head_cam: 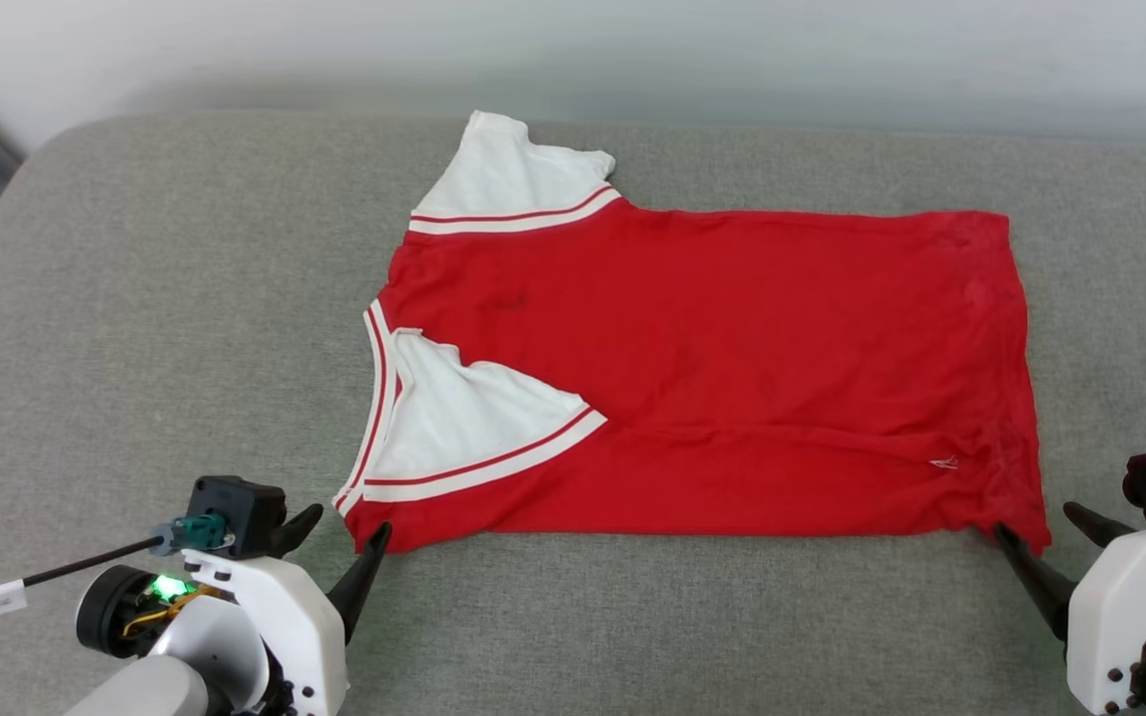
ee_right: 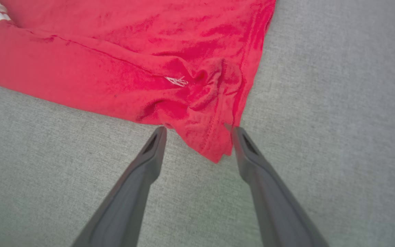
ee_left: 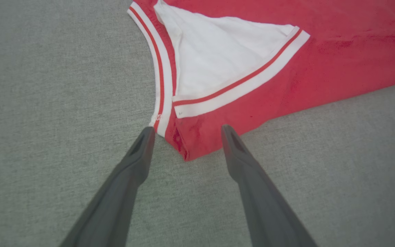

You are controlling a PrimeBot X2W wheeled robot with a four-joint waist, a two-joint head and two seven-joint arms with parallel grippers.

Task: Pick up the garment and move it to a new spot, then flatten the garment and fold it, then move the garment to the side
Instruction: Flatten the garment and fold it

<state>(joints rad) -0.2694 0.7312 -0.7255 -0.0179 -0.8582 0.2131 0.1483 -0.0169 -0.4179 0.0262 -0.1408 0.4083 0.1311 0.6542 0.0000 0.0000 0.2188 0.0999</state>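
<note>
We see the garment (head_cam: 712,378) lying across the middle of the grey padded surface (head_cam: 185,298), collar left and hem right. Its near strip is folded over, so a white sleeve (head_cam: 464,418) rests on the red body. Our left claw (head_cam: 348,519) sits at the near left corner and our right claw (head_cam: 1034,519) at the near right hem corner. Both are spread wide, holding nothing, each straddling its corner. We judge this pairing keeps the long edge level for an even fold.
</note>
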